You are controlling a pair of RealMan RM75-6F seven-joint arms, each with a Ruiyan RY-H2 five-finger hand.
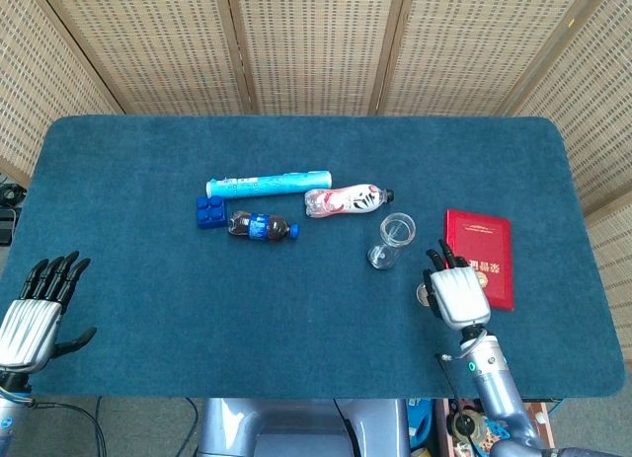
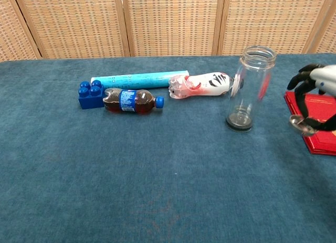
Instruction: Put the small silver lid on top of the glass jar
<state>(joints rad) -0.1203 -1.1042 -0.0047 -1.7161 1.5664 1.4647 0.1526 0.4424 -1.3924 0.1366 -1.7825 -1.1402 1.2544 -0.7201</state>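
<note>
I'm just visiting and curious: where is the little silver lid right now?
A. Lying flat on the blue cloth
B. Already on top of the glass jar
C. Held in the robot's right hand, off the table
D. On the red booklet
C: in the chest view the right hand holds the small silver lid up off the cloth, beside the still-open glass jar.

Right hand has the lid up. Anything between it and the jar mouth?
Nothing visible. The right hand holds the small silver lid off the table, to the right of the upright glass jar, by the red booklet's near edge. The jar's mouth is open and unobstructed; the bottles lie on its far side.
</note>
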